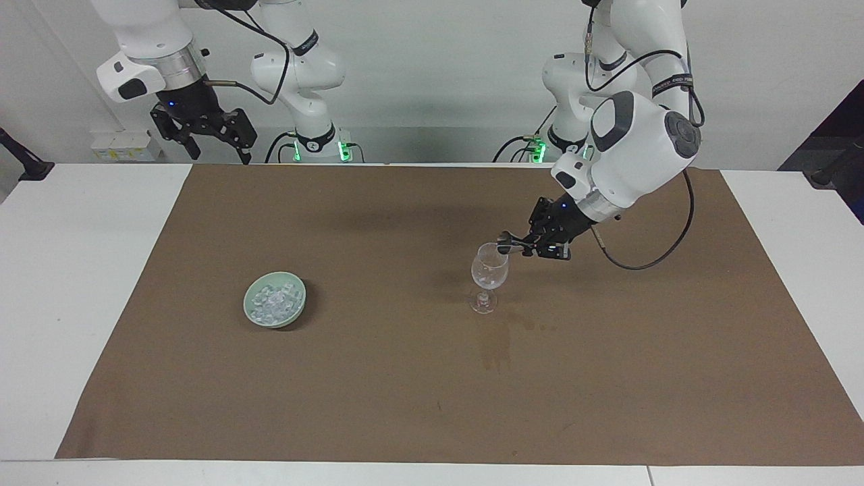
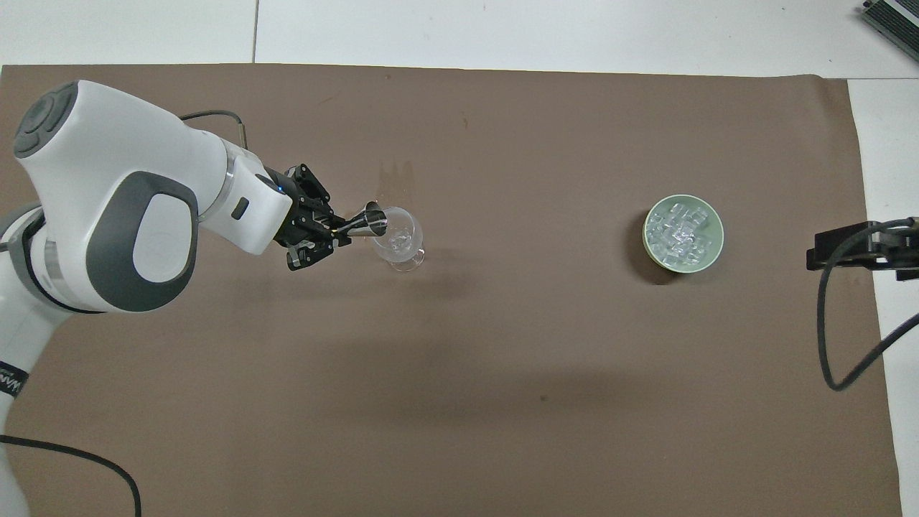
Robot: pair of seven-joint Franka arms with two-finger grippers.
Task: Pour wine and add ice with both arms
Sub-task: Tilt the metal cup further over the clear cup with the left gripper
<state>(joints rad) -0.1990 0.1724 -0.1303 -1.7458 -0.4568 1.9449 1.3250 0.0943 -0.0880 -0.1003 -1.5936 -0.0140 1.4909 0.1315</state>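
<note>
A clear wine glass stands upright on the brown mat, toward the left arm's end. My left gripper is shut on a small metal jigger. The jigger is tipped, with its mouth at the glass's rim. The ice is a heap of small clear cubes in a pale green bowl toward the right arm's end. My right gripper hangs open and waits high over the mat's edge at the right arm's end, holding nothing.
The brown mat covers most of the white table. A darker wet stain marks the mat just farther from the robots than the glass. A black cable loops down from the left wrist.
</note>
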